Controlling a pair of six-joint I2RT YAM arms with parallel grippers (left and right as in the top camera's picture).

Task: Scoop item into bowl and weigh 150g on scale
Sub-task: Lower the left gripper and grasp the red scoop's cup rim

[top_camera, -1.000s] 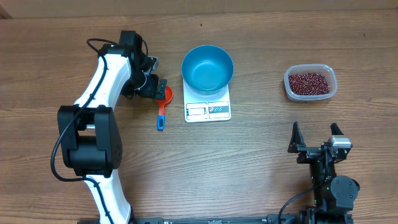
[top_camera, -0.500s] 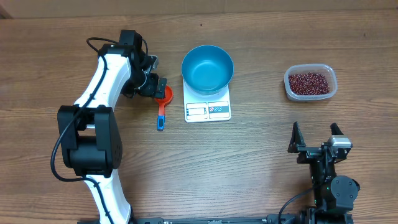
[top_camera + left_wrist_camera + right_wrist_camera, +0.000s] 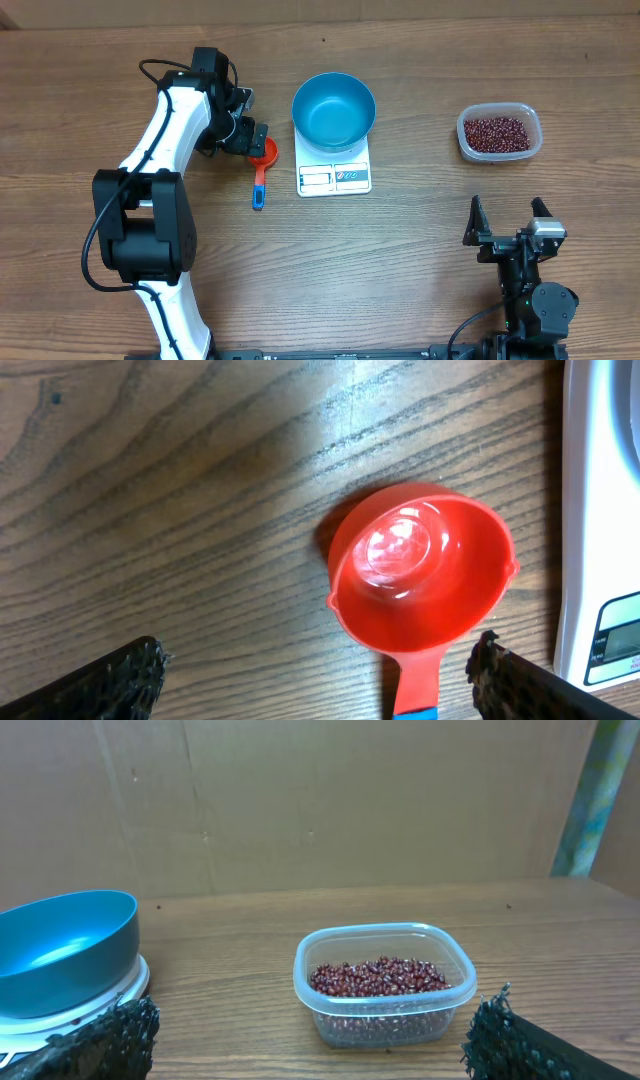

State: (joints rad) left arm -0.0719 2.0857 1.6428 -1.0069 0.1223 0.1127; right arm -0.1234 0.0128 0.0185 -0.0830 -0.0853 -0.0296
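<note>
The blue bowl sits empty on the white scale at the table's middle back. Dark red beans fill a clear plastic tub at the right; the right wrist view shows the beans and the bowl. A red scoop with a blue handle end lies left of the scale. My left gripper hovers open over the scoop's cup, its fingers astride the handle without touching it. My right gripper stands open near the front right, holding nothing.
The scale's edge runs close along the right of the scoop. A brown board wall closes off the table's far side. Bare wood lies between the scale and the tub.
</note>
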